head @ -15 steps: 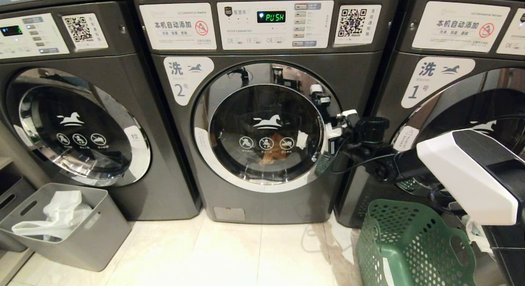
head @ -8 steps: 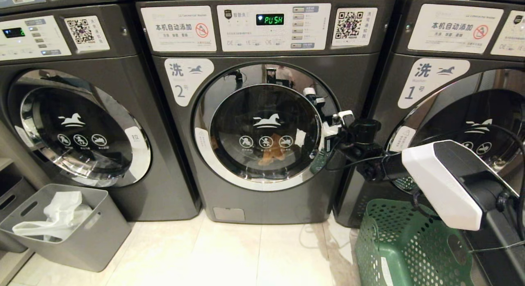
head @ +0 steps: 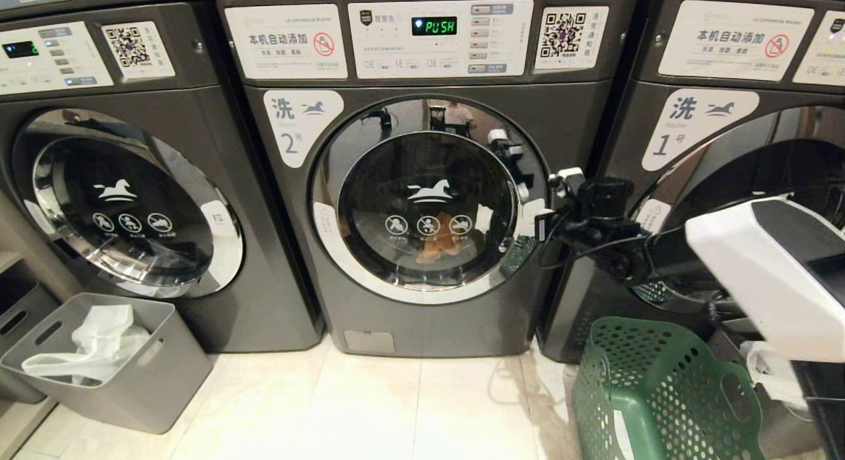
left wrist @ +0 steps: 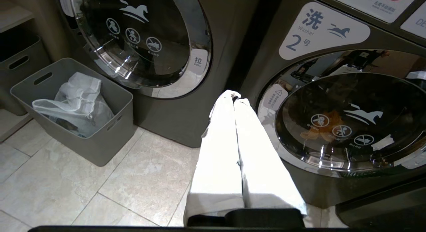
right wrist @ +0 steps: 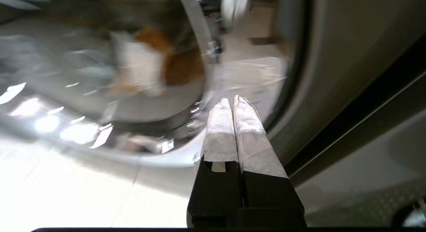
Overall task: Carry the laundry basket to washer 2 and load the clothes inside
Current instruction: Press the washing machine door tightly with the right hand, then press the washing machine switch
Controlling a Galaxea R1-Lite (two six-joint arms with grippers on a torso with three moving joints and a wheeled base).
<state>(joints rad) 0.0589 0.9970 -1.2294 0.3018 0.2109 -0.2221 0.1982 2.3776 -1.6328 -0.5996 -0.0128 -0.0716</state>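
Washer 2 (head: 422, 202) stands straight ahead with its chrome-ringed glass door closed. Behind the glass lies an orange garment (head: 439, 239) of the clothes, also seen in the left wrist view as the orange garment (left wrist: 322, 125). My right gripper (head: 562, 181) is shut and empty, held at the right rim of that door; the right wrist view shows the right gripper (right wrist: 232, 101) just off the chrome ring. The laundry basket (head: 660, 394), dark green and perforated, stands on the floor at lower right, under my right arm. My left gripper (left wrist: 233, 96) is shut and empty, low before washer 2's left side.
Washer 1 (head: 739, 150) stands to the right and a third like machine (head: 125, 196) to the left. A grey bin (head: 112, 367) with a white bag sits on the floor at lower left. Pale tiled floor (head: 409, 407) lies open before washer 2.
My right gripper has shifted a little to the right and up along the door's right rim, and the forearm has risen. The door stays closed; basket and bin have not moved.
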